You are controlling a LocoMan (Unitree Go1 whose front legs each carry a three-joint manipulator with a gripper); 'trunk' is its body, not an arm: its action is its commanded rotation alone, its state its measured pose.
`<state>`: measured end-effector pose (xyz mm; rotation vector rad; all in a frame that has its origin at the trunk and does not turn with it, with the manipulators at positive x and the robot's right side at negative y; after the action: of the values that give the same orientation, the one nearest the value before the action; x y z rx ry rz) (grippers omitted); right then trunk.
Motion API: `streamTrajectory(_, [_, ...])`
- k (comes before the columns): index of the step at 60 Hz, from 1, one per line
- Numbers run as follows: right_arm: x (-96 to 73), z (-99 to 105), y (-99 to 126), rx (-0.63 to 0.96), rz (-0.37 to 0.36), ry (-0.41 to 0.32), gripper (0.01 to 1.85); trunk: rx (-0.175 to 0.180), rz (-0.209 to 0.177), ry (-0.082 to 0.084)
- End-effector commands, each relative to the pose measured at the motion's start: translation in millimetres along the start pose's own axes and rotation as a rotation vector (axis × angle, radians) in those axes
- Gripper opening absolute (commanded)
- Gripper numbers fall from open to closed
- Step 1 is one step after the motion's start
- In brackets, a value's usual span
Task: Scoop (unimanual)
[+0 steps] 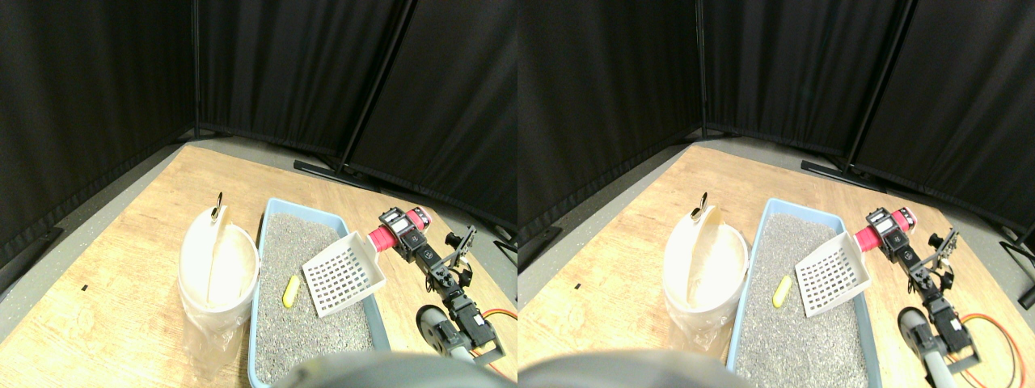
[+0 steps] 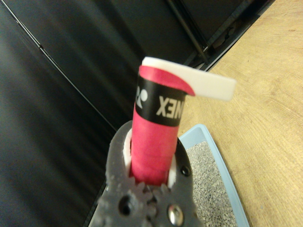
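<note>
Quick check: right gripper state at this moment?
Right gripper: shut on the scoop's pink wrapped handle; the white slotted scoop sits over the litter tray.

My scoop (image 1: 344, 275) is white with a grid of small holes, its handle (image 1: 380, 238) wrapped in pink-red with a black band lettered in white. The tray (image 1: 257, 323) is pale blue, filled with speckled grey litter (image 1: 303, 242). A small yellow piece (image 1: 290, 291) lies there. The bin (image 1: 218, 271) is cream-white, the floor (image 1: 105, 267) light wood-grain, the curtains (image 1: 283, 65) black.
</note>
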<state>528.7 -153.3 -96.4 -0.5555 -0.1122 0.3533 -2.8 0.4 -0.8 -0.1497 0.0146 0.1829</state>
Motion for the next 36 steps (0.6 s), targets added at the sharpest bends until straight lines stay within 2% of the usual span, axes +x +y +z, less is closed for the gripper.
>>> streamTrajectory(1, [4.0, 11.1, 0.4, -0.007, -0.008, -0.048, 0.05, -0.003, 0.021, 0.017])
streamTrajectory(11, [8.1, 16.3, 5.2, -0.073, 0.025, -0.012, 0.05, -0.006, 0.021, 0.017])
streamTrajectory(36, [19.9, 18.4, 11.4, -0.154, 0.052, -0.064, 0.05, -0.011, 0.023, 0.029])
